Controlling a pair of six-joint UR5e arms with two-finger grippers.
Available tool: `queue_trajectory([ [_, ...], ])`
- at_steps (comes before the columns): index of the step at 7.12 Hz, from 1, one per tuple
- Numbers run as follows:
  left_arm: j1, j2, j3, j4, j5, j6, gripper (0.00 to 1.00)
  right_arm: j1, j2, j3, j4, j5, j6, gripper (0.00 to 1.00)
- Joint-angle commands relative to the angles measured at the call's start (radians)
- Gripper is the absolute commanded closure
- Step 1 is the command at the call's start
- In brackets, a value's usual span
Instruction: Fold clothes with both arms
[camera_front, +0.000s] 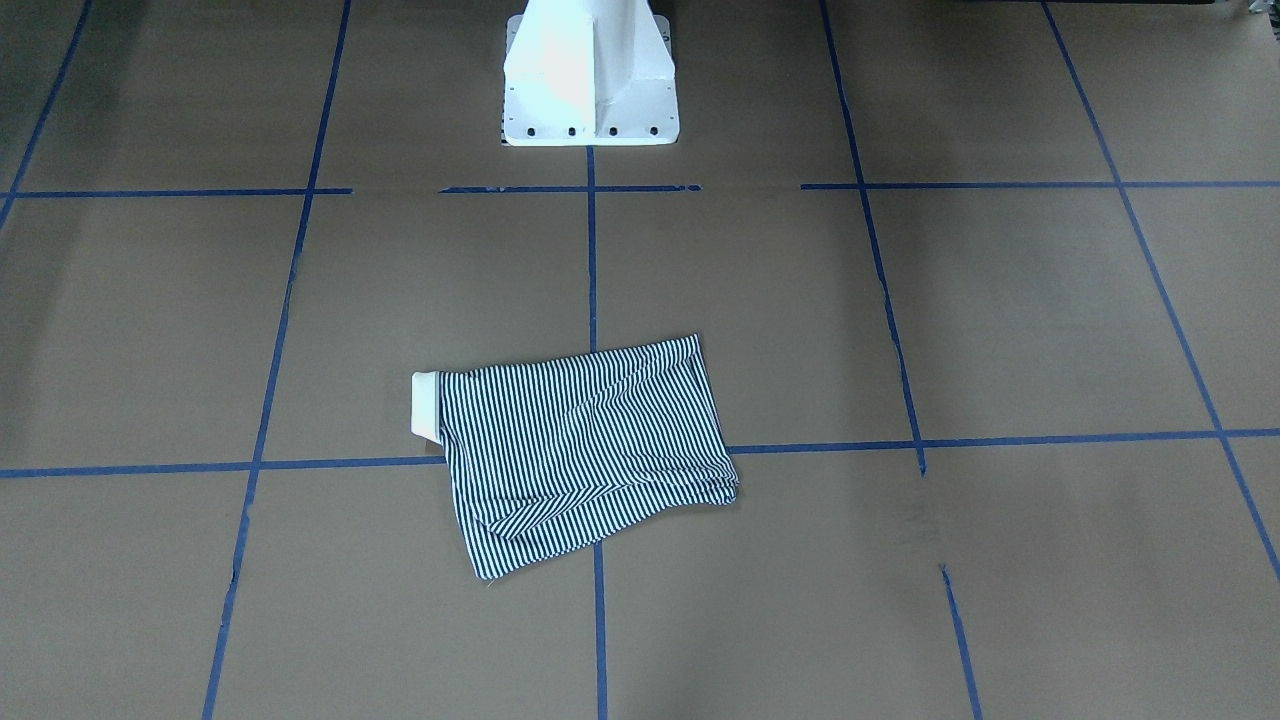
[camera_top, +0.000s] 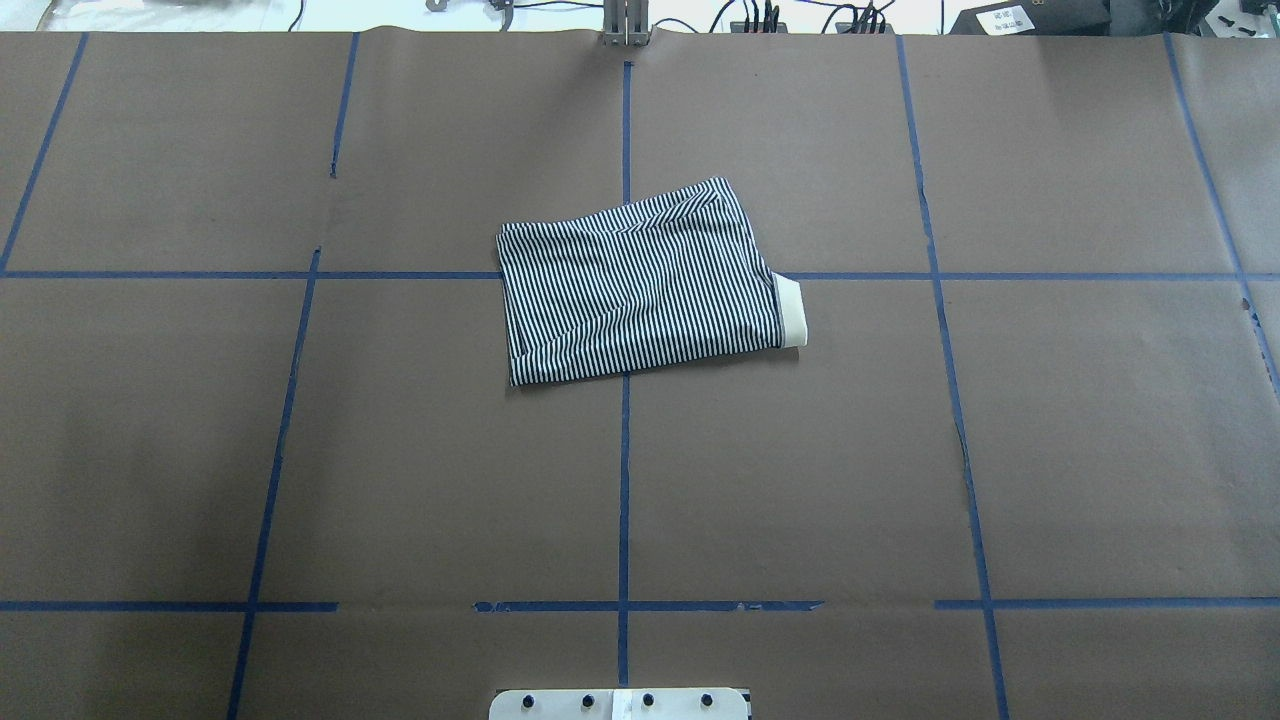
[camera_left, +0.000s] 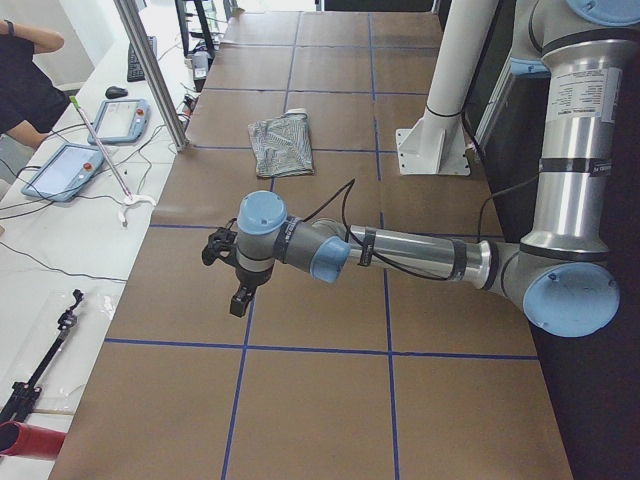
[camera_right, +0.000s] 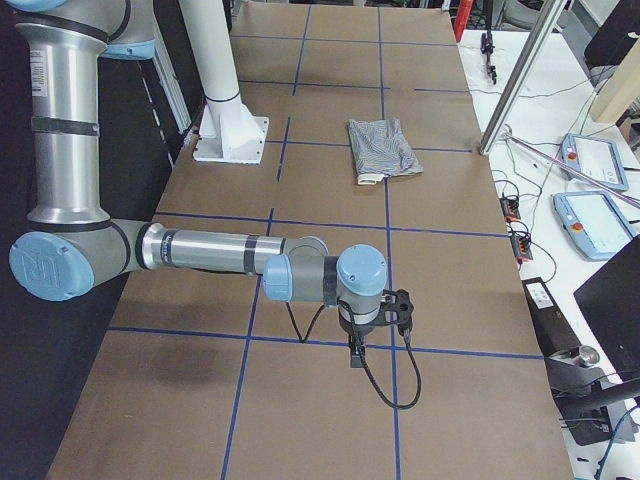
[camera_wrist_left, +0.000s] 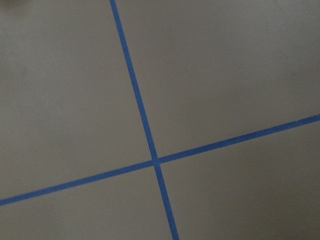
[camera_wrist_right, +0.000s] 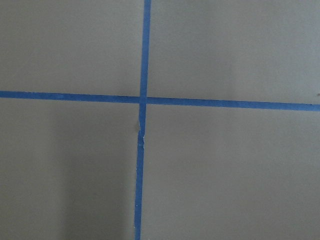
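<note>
Brown paper covers the long table (camera_top: 400, 450), marked into squares by blue tape lines (camera_top: 624, 480), with the white metal pedestal (camera_front: 590, 70) bolted at the middle of its robot-side edge. Writing is scarce: the light-blue joint cap (camera_right: 42, 266) at the elbow of the grey-silver right arm (camera_right: 200, 250) bears a pale "UR" mark, and the white label (camera_left: 578, 92) on the upright link of the grey-silver left arm (camera_left: 420, 255) carries print too small to read. The folded polo shirt with thin navy and white stripes (camera_top: 640, 285) lies flat at mid-length of the table, nearer the operators' edge than the pedestal, over a tape crossing, its plain white collar (camera_top: 790, 312) sticking out toward the table's right end. Overhead and front views show shirt and pedestal but no arm. Only the side views show the arms, each hanging low over the paper near its own end of the table, well apart from the shirt. The black left gripper (camera_left: 240, 298) and black right gripper (camera_right: 356, 358) point downward; I cannot tell how their jaws stand. Both wrist views show only paper and a tape crossing.
</note>
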Motion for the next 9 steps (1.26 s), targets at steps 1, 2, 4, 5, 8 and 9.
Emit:
queue_trajectory([
  [1, -0.032, 0.004, -0.002, 0.069, -0.003, 0.078, 0.00, -0.086, 0.016, 0.005, 0.069, 0.006, 0.149, 0.00],
  [2, -0.030, 0.002, -0.001, 0.065, -0.007, 0.076, 0.00, -0.094, 0.016, -0.004, 0.091, 0.005, 0.149, 0.00],
  [4, -0.030, 0.002, -0.004, 0.063, -0.006, 0.076, 0.00, -0.089, 0.013, -0.006, 0.094, 0.017, 0.135, 0.00],
  [5, -0.030, 0.004, -0.005, 0.063, -0.009, 0.076, 0.00, -0.089, 0.011, -0.008, 0.094, 0.017, 0.143, 0.00],
  [8, -0.030, 0.004, 0.009, 0.063, -0.013, 0.061, 0.00, -0.089, 0.011, -0.008, 0.093, 0.017, 0.148, 0.00],
  [9, -0.030, 0.002, 0.012, 0.061, -0.012, -0.060, 0.00, -0.089, 0.009, -0.006, 0.093, 0.026, 0.148, 0.00],
])
